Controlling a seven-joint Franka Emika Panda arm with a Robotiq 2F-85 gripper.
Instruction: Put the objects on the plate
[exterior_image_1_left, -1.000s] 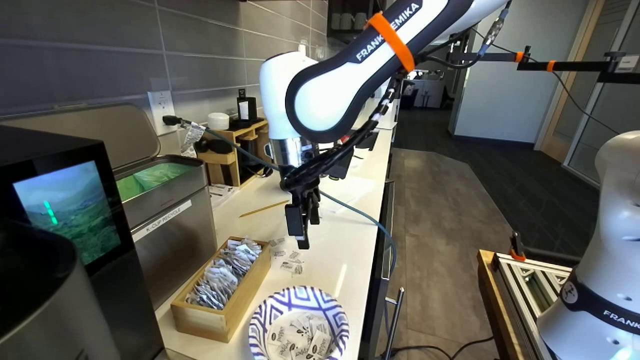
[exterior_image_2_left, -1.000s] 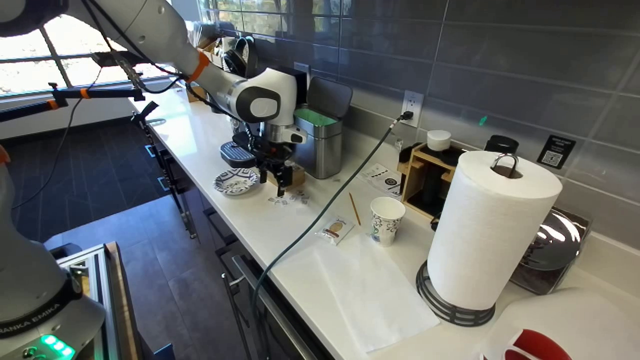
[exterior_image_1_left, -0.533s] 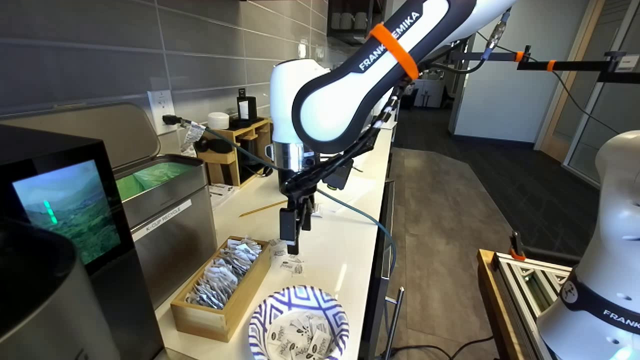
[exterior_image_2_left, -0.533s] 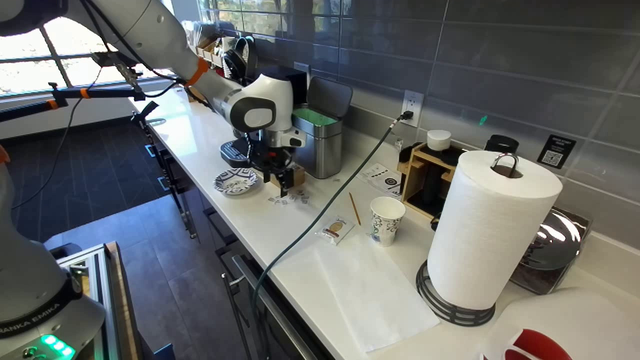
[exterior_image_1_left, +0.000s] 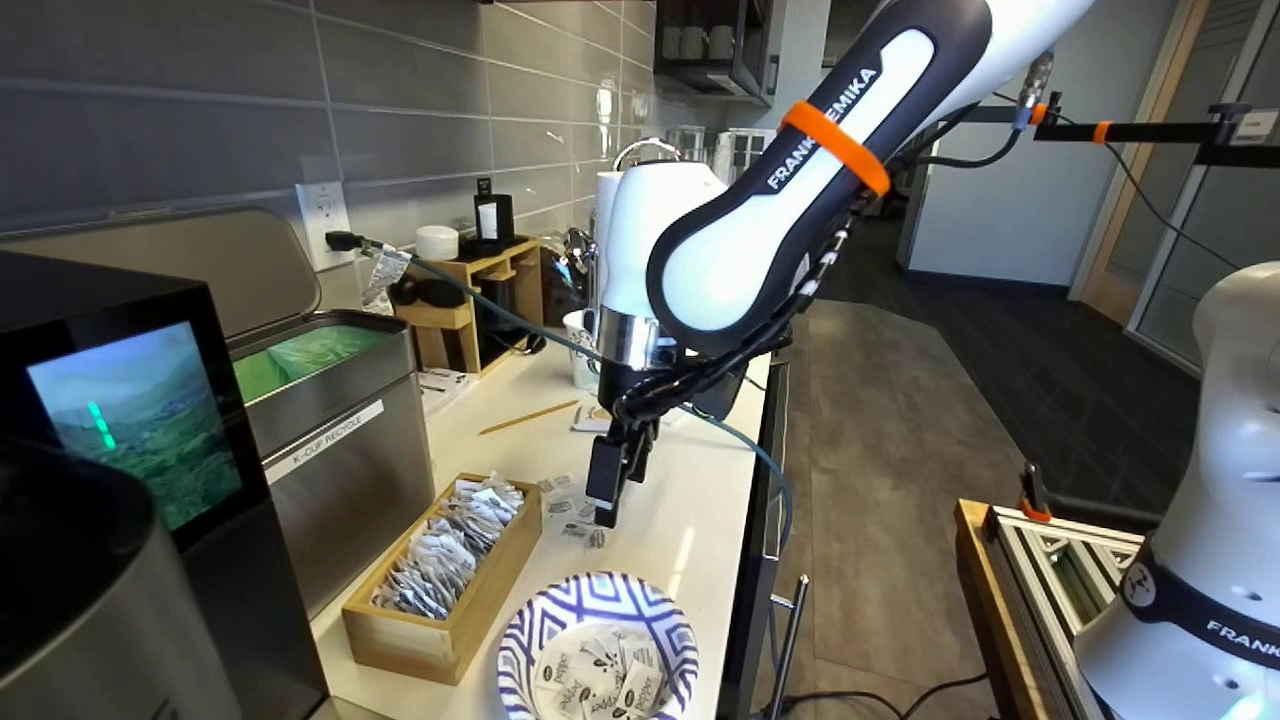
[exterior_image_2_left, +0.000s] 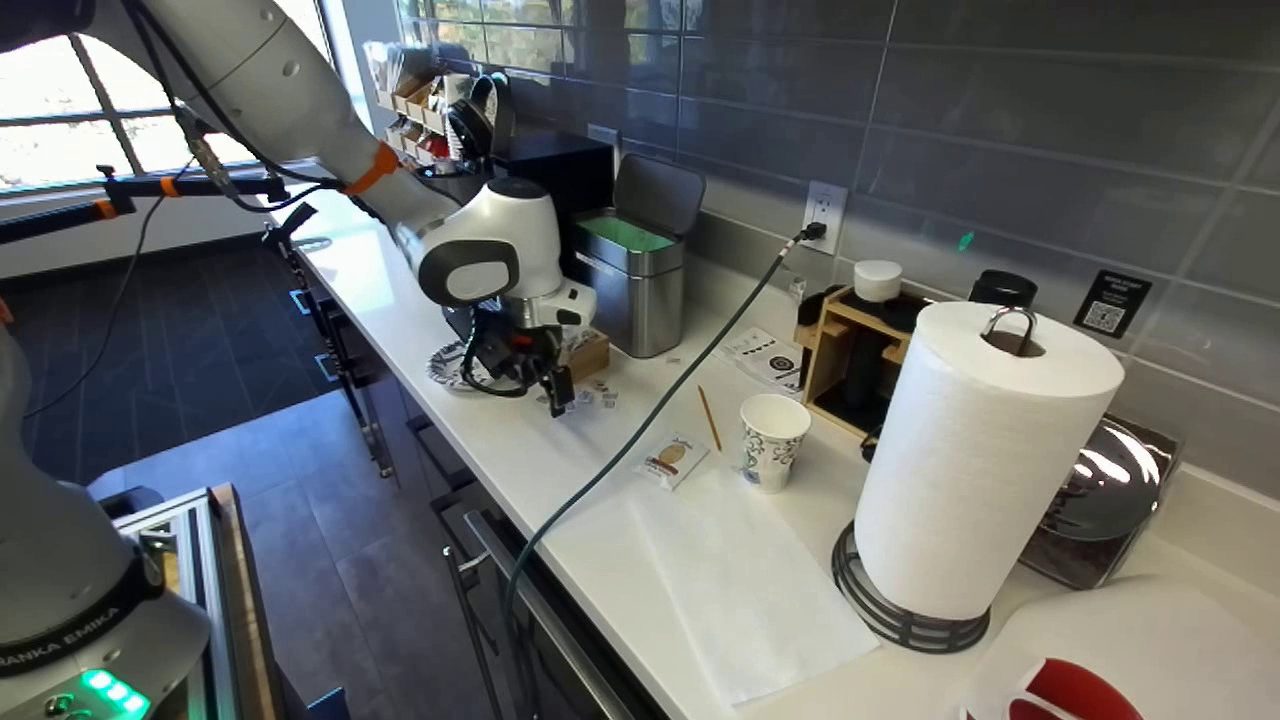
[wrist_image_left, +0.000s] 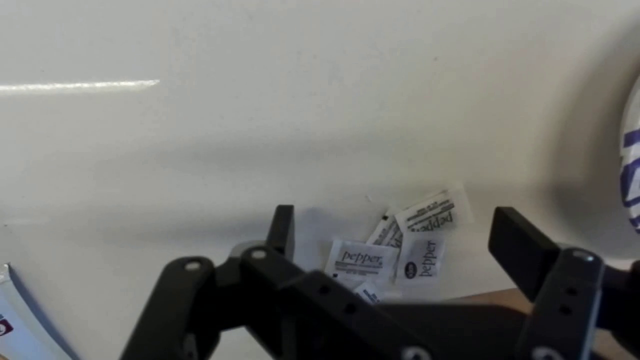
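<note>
The round white plate with a blue pattern (exterior_image_1_left: 600, 592) holds several pepper packets. In an exterior view the arm partly covers the plate (exterior_image_2_left: 443, 366); its edge shows at the right of the wrist view (wrist_image_left: 632, 175). Several loose pepper packets (exterior_image_1_left: 582, 535) lie on the counter between the plate and the pencil, beside the wooden tray. They also show in an exterior view (exterior_image_2_left: 604, 399) and overlap in the wrist view (wrist_image_left: 362, 260). My gripper (wrist_image_left: 395, 222) is open and empty above them, with the packets between its fingers in view. It points down, slightly tilted, in an exterior view (exterior_image_1_left: 620, 495).
A wooden tray (exterior_image_1_left: 400, 640) full of packets stands beside the plate, near a metal bin (exterior_image_1_left: 350, 470). A cable (exterior_image_2_left: 650, 420) crosses the counter. A snack packet (exterior_image_2_left: 672, 458), pencil (exterior_image_2_left: 709, 418), paper cup (exterior_image_2_left: 773, 440) and paper towel roll (exterior_image_2_left: 985, 460) stand or lie farther along.
My gripper has come down closer to the counter and turned a little; the wrist has moved down and toward the counter's front edge. The plate and the loose packets have not visibly moved.
</note>
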